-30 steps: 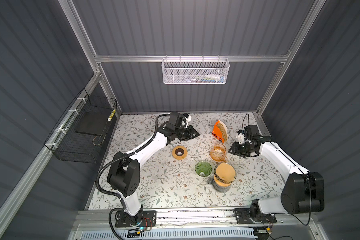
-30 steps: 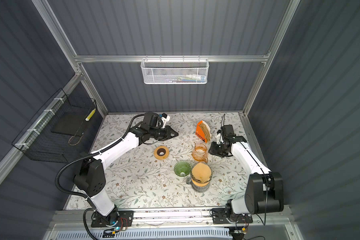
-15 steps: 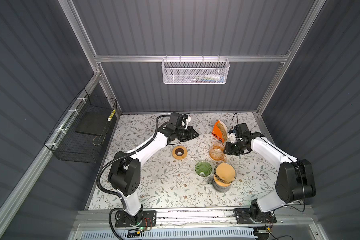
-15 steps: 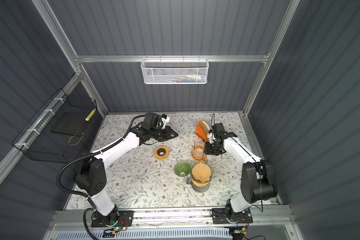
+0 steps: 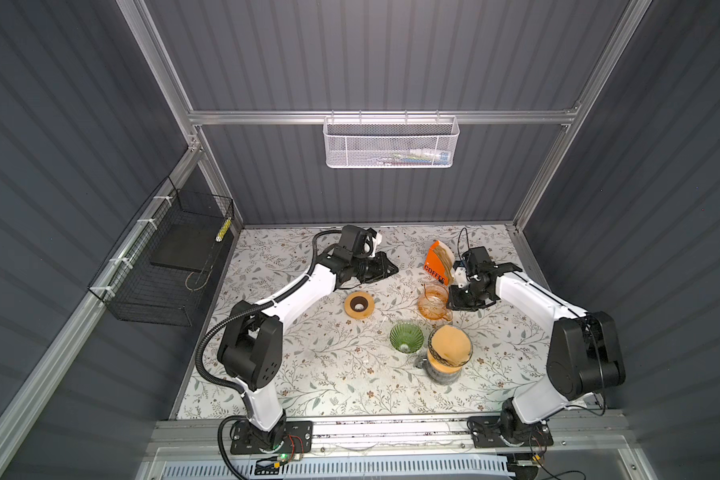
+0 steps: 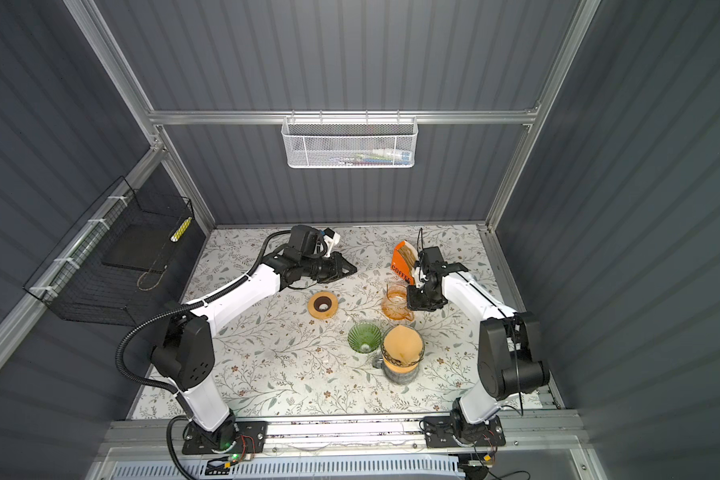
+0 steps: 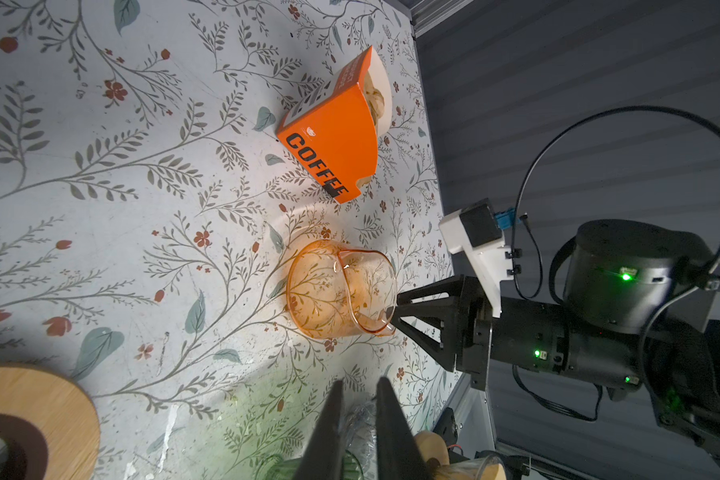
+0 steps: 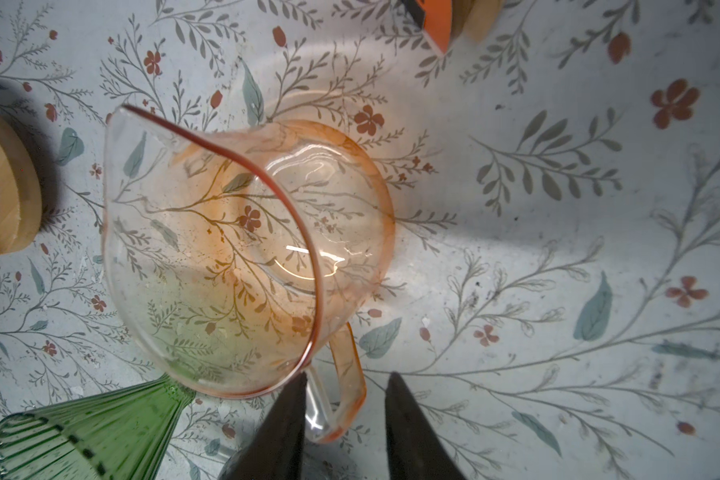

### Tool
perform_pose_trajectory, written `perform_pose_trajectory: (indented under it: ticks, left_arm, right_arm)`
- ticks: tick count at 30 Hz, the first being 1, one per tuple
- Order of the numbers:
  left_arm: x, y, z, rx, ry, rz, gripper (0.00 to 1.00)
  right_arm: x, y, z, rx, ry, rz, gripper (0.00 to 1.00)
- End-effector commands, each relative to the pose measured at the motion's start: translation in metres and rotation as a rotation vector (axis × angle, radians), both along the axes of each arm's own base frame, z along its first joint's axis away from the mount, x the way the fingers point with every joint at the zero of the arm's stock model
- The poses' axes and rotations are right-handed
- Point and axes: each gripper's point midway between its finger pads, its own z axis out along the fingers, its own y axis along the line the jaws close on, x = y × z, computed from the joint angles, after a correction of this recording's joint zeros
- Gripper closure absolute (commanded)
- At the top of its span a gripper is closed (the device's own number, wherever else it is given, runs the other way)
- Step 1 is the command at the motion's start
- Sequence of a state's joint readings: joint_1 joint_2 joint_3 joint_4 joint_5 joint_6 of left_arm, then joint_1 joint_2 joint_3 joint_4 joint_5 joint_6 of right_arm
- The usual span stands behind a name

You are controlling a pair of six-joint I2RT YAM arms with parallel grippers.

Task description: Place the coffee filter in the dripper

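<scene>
**Over to the orange glass jug (image 5: 431,301) goes the right gripper (image 7: 393,307)**

Since a second ago the right arm (image 5: 528,299) has swung in from the right side toward the middle. The left arm (image 5: 300,291) has stayed where it was.

Everything stands on the flowery table (image 5: 308,374). A black wire basket (image 5: 142,299) hangs on the left wall. A white mesh basket (image 5: 387,145) hangs on the back wall.

The left arm reaches to the back of the table. The left gripper (image 7: 360,380) has its fingers close together, with only a thin slit between them. It holds nothing.

Near the front stands a clear glass pot (image 5: 443,372). A brown paper filter (image 5: 449,347) sits in its top. At the back is an orange box (image 7: 329,141) that says COFFEE, with more pale filters peeking out.

The orange glass jug stands between the box and the pot. In the right wrist view, the right gripper's fingers (image 8: 408,419) are apart, one on each side of the jug's handle (image 8: 344,386). One finger is right against the handle and the other is a little way off.

The green glass dripper (image 5: 406,336) stands mouth up, just beside the pot. A wooden ring (image 5: 359,304) lies flat to the left of the jug.
</scene>
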State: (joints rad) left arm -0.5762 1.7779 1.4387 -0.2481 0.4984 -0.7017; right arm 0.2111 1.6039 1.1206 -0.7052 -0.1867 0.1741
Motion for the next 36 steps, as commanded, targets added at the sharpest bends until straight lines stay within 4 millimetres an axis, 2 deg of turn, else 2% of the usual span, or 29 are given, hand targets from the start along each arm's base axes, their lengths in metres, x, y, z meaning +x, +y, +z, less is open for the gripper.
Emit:
perform_pose_trajectory:
  ticks: [1, 18, 29, 36]
  left_arm:
    - [0.001, -0.004, -0.001, -0.008, 0.014, -0.002, 0.84]
    - [-0.003, -0.004, 0.000, -0.009, 0.012, -0.005, 0.84]
    - [-0.006, -0.004, 0.000, -0.010, 0.013, -0.009, 0.84]
    - [-0.008, -0.004, 0.003, -0.014, 0.008, -0.010, 0.84]
  right_arm:
    - [0.000, -0.001, -0.002, -0.026, 0.015, 0.016, 0.66]
    - [-0.006, 0.009, -0.007, -0.039, 0.043, 0.055, 0.67]
    - [-0.014, 0.021, 0.015, 0.026, -0.008, 0.049, 0.66]
    - [-0.016, 0.032, 0.006, 0.018, 0.016, 0.075, 0.64]
